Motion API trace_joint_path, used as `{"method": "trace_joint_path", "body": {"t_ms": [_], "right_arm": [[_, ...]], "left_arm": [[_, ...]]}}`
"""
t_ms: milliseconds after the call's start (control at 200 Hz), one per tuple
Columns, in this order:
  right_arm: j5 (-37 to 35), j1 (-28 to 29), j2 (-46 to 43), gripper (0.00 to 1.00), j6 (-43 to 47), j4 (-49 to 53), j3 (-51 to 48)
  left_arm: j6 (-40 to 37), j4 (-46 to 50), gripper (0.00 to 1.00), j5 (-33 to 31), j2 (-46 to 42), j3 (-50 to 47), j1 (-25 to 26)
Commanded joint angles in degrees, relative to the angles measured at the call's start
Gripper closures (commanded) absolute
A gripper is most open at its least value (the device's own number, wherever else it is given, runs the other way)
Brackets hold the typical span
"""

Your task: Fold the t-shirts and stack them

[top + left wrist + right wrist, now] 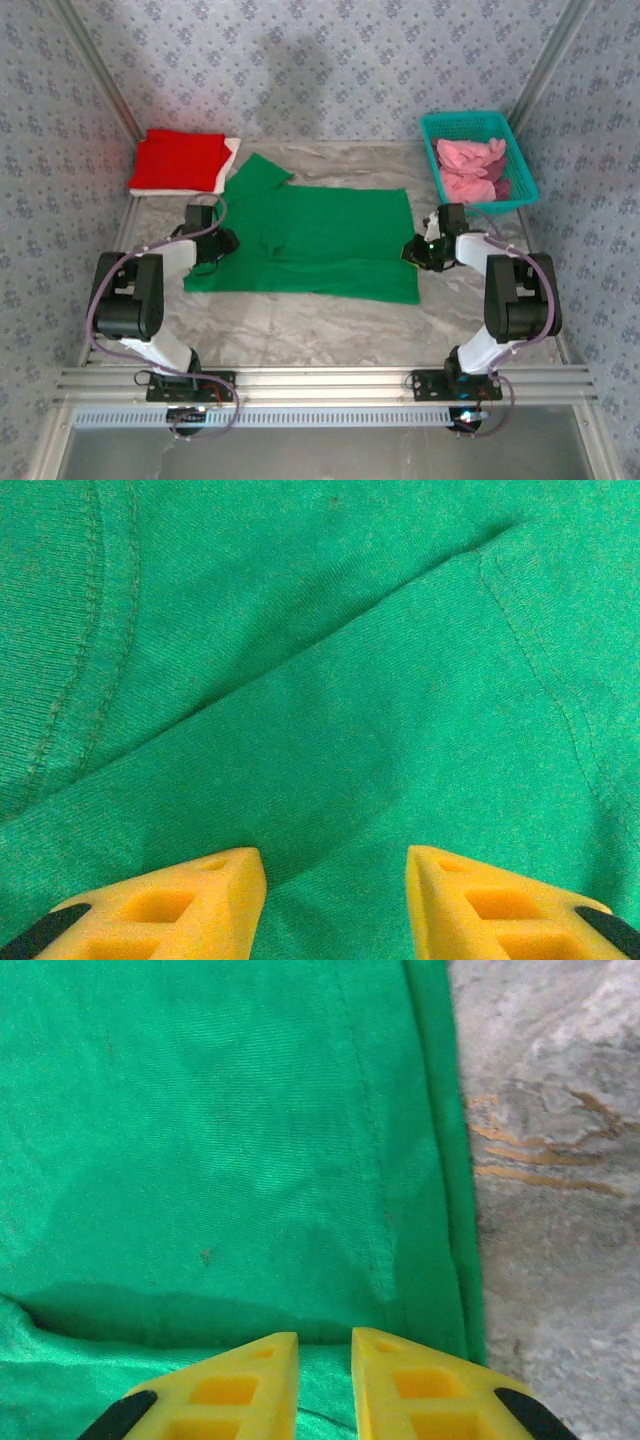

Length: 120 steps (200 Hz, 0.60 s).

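Elbows raised, both arms bend inward and low. The left gripper hangs with its yellow fingers clearly apart over the green t-shirt, holding nothing. The right gripper sits at the shirt's hemmed edge, its fingers almost together; whether they pinch cloth cannot be told. The shirt lies flat mid-table, long axis left to right, sleeves toward the left arm, hem toward the right. Behind it a folded red t-shirt rests on a white t-shirt, and pink t-shirts lie in a teal basket. The table is grey and marbled, the walls patterned.
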<state>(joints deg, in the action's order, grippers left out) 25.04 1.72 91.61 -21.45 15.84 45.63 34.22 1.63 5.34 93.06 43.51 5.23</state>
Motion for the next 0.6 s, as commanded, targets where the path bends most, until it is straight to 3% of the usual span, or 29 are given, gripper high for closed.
{"method": "trace_joint_path", "body": {"t_ms": [0,235,460,595], "right_arm": [[1.57,0.36,0.77,0.81,0.37,-0.96,-0.2],[0.71,-0.05,-2.41,1.0,0.21,0.21,-0.43],[-1.57,-2.14,-8.49,1.0,-1.51,2.01,-1.98],[-0.94,-2.03,-5.45,1.0,-0.32,2.65,-1.13]], "left_arm": [[-0.82,4.9,0.57,-0.25,2.74,-0.62,-0.68],[-1.08,5.31,0.57,-0.52,2.75,-0.44,-0.77],[-1.26,5.58,0.56,-0.79,2.63,-0.44,-0.97],[-1.35,5.67,0.57,-0.77,2.74,-0.35,-1.1]]}}
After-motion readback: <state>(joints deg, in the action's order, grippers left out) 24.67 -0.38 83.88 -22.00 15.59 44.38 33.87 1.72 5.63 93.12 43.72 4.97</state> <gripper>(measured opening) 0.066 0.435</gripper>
